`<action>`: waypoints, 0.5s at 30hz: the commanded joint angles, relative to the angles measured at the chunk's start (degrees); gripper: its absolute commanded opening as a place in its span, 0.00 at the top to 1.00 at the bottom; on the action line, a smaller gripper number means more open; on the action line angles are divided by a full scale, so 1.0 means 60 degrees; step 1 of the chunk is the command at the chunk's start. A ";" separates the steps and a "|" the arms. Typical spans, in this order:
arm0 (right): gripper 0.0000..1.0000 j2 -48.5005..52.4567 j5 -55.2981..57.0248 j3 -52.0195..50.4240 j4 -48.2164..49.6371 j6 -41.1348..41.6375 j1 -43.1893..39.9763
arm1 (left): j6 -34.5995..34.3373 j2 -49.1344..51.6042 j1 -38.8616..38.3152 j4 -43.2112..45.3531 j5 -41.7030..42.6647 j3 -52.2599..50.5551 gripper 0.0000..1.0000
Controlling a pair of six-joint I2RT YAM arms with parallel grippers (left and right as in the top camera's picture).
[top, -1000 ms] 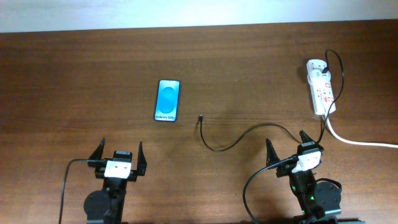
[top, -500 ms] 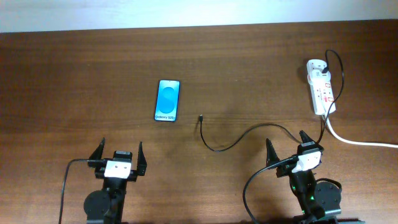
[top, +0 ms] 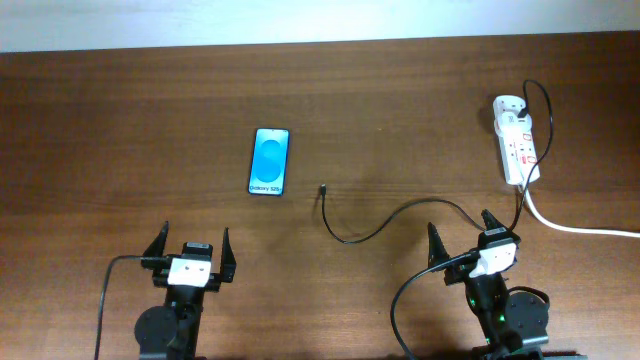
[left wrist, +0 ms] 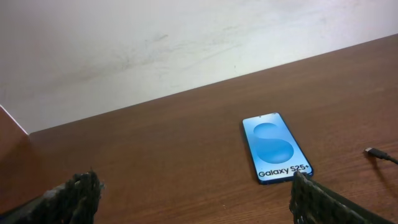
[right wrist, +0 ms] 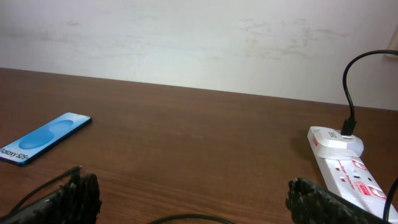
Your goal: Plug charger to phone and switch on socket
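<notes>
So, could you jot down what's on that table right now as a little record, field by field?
phone: flat on the table, blue screen facing up, nothing plugged in
charger cable: loose on the table; free tip lies to the right of the phone, not touching it; other end runs to the power strip
power strip: far right, thick white lead trailing off to the right
switch state: too small to tell
left end effector: open, empty
right end effector: open, empty
</notes>
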 commanded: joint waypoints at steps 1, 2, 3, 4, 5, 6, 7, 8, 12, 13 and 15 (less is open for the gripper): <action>0.01 -0.0069 0.0011 -0.0047 -0.0051 0.0113 0.0087 | 0.0080 -0.0073 0.0058 -0.0058 0.0004 -0.0025 0.01; 0.01 -0.0069 0.0011 -0.0047 -0.0051 0.0113 0.0087 | 0.0080 -0.0073 0.0058 -0.0058 0.0004 -0.0025 0.01; 0.01 -0.0069 0.0011 -0.0047 -0.0051 0.0113 0.0087 | 0.0080 -0.0073 0.0058 -0.0058 0.0004 -0.0025 0.01; 0.02 -0.0069 0.0015 -0.0047 -0.0051 0.0113 0.0087 | 0.0080 -0.0073 0.0058 -0.0062 0.0004 -0.0025 0.00; 0.02 -0.0069 0.0015 -0.0047 -0.0051 0.0113 0.0087 | 0.0080 -0.0073 0.0058 -0.0062 0.0004 -0.0025 0.01; 0.01 -0.0069 0.0011 -0.0047 -0.0051 0.0113 0.0087 | 0.0080 -0.0073 0.0058 -0.0058 0.0004 -0.0025 0.01; 0.02 -0.0069 0.0011 -0.0047 -0.0051 0.0113 0.0087 | 0.0080 -0.0073 0.0058 0.0291 0.0004 -0.0025 0.01; 0.02 -0.0069 0.0015 -0.0047 -0.0051 0.0113 0.0087 | 0.0091 -0.0073 0.0058 0.0415 -0.0007 -0.0025 0.01; 0.01 -0.0069 0.0011 -0.0047 -0.0051 0.0113 0.0087 | 0.0117 -0.0073 0.0058 0.0168 0.0546 -0.0025 0.00; 0.02 -0.0069 0.0011 -0.0047 -0.0055 0.0113 0.0087 | -0.0178 -0.0073 0.0058 0.0208 0.0539 -0.0025 0.00; 0.01 -0.0069 0.0011 -0.0047 -0.0051 0.0113 0.0087 | -0.0364 -0.0069 0.0058 0.0492 0.0543 -0.0007 0.01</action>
